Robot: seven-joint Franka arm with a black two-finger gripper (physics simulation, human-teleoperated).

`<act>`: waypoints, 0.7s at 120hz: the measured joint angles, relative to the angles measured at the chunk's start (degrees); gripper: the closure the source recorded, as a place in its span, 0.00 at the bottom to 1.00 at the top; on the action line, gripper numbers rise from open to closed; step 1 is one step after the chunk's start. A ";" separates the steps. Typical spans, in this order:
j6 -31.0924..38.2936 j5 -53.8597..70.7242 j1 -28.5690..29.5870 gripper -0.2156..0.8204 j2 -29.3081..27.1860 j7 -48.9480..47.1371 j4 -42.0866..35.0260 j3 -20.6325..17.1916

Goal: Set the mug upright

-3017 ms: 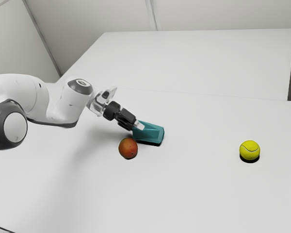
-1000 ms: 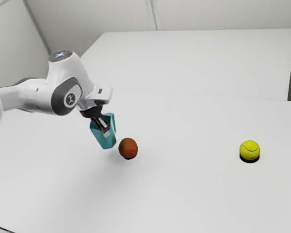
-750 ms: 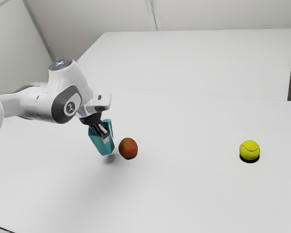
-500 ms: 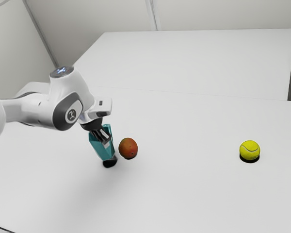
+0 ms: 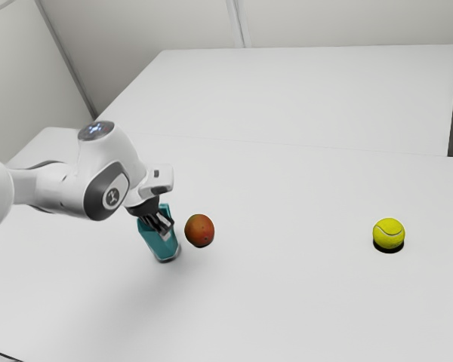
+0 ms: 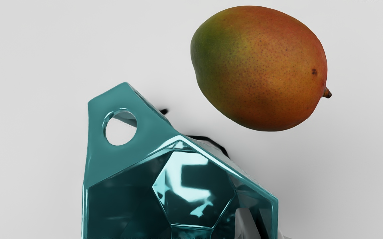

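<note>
Mug's mouth-up in my grip

I've got the mug (image 5: 158,244) pinched by its wall in my gripper (image 5: 164,229), one finger inside, one outside. It's down by the table (image 5: 287,302), can't tell if touching, just beside the mango (image 5: 200,230).

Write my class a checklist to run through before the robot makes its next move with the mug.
1. Jaws shut on the teal mug's wall, one inside and one outside: ok.
2. Mug's mouth facing up rather than sideways: ok.
3. Mug's base flat on the white table: cannot tell; it is at or very near the surface.
4. Gap between mug and mango: ok, though they are close neighbors.
5. Tennis ball well away from the mug: ok.
6. Mug released: not ok; confirm item 3 first.
</note>
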 joint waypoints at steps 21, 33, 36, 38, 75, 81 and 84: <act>1.14 -0.17 0.06 0.83 0.22 -0.59 -0.57 -0.01; 1.52 -0.25 0.25 0.68 -0.08 -0.80 -0.72 -0.02; 1.59 -0.26 0.43 0.65 -0.32 -0.84 -0.76 -0.09; 1.63 -0.27 0.56 0.63 -0.52 -0.87 -0.78 -0.24; -4.83 -0.34 0.96 0.45 -7.63 -1.45 4.09 -0.55; -7.29 -0.36 0.97 0.42 -7.60 -1.58 6.46 -0.43; -8.72 -0.37 0.96 0.40 -7.27 -1.68 8.21 -0.37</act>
